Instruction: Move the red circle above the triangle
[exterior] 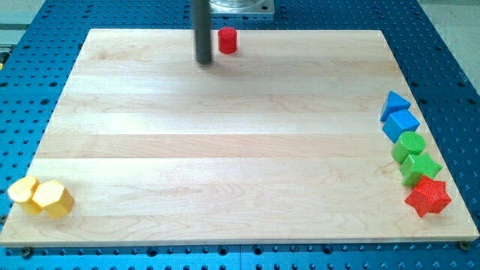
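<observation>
Tip: your tip (204, 61) rested on the wooden board (225, 150) at the far edge, just left of the red circle and apart from it.
Hand state: the rod carried no jaws, so you held nothing.
Red circle: the red circle (227, 40) stood at the far edge of the board, a little left of centre, well apart from every other block.
Triangle: the blue triangle (394, 103) sat at the right edge, farthest of a row there.
Right row: nearer than it you had the blue cube (400, 124), the green circle (409, 144), the green star (420, 166) and the red star (427, 196), each touching the next.
Near left corner: two yellow blocks, a yellow heart-like block (23, 193) and a yellow hexagon (52, 199), sat touching.
</observation>
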`<state>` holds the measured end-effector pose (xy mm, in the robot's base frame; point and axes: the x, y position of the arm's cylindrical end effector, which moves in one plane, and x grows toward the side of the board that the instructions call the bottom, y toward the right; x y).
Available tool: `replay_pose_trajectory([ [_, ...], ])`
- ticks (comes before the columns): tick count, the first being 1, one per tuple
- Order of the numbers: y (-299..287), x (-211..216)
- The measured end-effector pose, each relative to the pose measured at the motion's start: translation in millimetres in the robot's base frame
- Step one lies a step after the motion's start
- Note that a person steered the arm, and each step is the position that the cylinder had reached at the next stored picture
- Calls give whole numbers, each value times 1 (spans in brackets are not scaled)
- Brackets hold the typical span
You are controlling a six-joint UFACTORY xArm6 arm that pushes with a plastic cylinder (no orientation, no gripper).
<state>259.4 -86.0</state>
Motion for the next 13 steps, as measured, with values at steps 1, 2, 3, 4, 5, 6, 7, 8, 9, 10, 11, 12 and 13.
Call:
replay_pose_trajectory([
  [1, 13, -42],
  [2, 106, -22],
  [3, 229, 24],
  [4, 215, 13],
  [5, 238, 18],
  [6, 277, 60],
  [7, 262, 42],
  [8, 283, 20],
  [9, 342, 47],
  [10, 346, 27],
  [11, 404, 28],
  [12, 401, 46],
  [13, 398, 63],
])
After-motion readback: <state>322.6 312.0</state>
